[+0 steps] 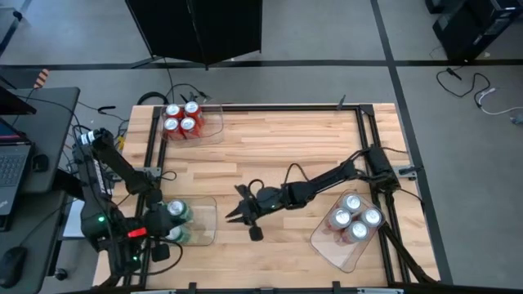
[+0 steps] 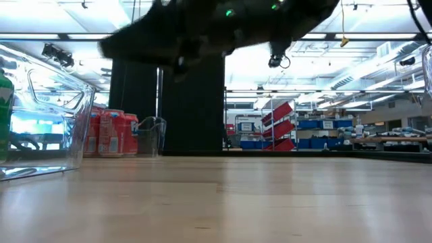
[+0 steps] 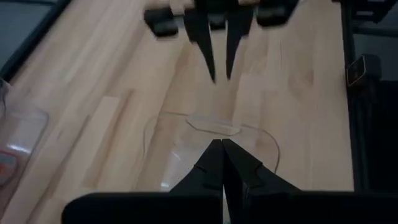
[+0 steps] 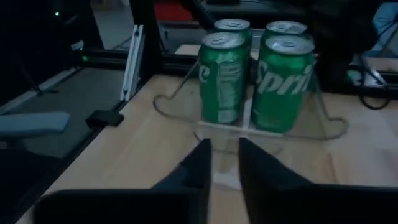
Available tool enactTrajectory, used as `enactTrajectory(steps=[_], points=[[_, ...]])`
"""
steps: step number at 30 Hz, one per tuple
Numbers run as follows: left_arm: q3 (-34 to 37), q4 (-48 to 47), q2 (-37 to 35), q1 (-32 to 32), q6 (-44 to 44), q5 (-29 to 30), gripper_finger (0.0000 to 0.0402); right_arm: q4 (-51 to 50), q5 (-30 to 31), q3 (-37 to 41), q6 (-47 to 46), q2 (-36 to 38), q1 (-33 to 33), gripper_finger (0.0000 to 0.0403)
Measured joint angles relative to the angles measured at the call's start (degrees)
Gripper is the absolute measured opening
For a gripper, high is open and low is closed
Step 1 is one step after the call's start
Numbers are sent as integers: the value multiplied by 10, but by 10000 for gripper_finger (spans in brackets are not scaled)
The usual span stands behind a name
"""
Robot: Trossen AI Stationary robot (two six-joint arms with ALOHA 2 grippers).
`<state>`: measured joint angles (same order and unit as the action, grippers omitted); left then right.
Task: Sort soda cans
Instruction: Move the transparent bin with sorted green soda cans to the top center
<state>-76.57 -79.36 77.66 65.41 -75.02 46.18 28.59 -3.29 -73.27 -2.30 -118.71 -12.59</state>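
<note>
Fingers (image 4: 264, 168) of right gripper (image 1: 234, 215) slightly apart, empty, mid-worktop (image 1: 278, 139), facing green soda cans (image 4: 255, 74); left gripper (image 3: 222, 163) fingers together.

The high view looks straight down on the whole table (image 1: 270, 155). The low view sits at tabletop level, facing the room behind. Each wrist view looks forward past its own claw — both share the clear tray (image 4: 249, 127) of green cans (image 4: 222, 78).

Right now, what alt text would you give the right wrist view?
Four green cans stand upright in a clear tray on a wooden table, just ahead of the right gripper, whose dark fingers stand slightly apart and hold nothing.
</note>
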Motion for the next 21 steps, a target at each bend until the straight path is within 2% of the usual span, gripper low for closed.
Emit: enactTrajectory(steps=[3,8,21], points=[[9,-4,-1,0,7,14,1,-5,0,-29,-5,-32,-1,13],[19,-6,-1,0,10,21,1,4,0,-56,-51,-67,6,9],[20,-13,-1,0,14,50,1,71,9,-96,-84,-142,7,0]])
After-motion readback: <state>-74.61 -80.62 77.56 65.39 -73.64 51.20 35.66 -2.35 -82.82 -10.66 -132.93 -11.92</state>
